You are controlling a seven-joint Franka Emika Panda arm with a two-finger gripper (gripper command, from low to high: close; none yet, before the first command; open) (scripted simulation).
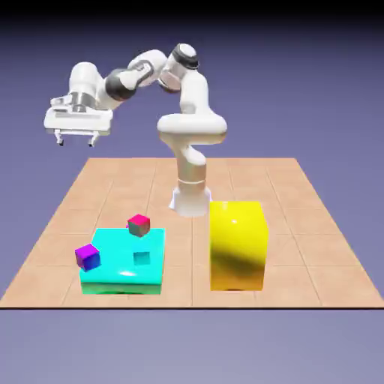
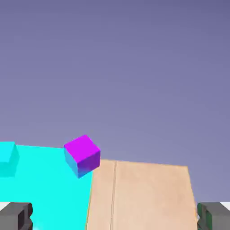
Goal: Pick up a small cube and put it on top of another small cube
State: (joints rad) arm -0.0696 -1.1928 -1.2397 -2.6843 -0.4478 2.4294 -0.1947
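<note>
Helper: How is the gripper [image 1: 76, 140] now?

Me: My gripper hangs up high in the air, toward the exterior view's left. Its two fingers [image 2: 15, 215] sit far apart, as wide as they look able to go. Nothing is between them. It holds nothing.

Helper: Where is the small cube, the tiny pink one?

Me: I cannot tell. I do not spot a tiny pink cube in my two views.

Helper: What do you see, then?

Me: I see a flat blue-green slab [image 1: 112, 283] lying on the table [image 1: 300, 225]. A purple cube [image 1: 88, 256] with a blue side sits at the slab's edge on the exterior view's left, turned a bit. A red-topped cube [image 1: 139, 224] sits at the slab's far edge. A little blue-green cube [image 1: 142, 258] sits on the slab between them, nearer the front.

Helper: And the big thing?

Me: A tall yellow block [image 1: 238, 244] stands on the table, to the exterior view's right of the slab, apart from it.

Helper: What does the hand view show?

Me: It shows the purple cube [image 2: 81, 155] at the slab's [image 2: 49, 188] edge, the little blue-green cube [image 2: 6, 157] at the picture's left edge, and bare table [image 2: 143, 197]. The gripper [image 2: 115, 215] is well apart from all the cubes.
</note>
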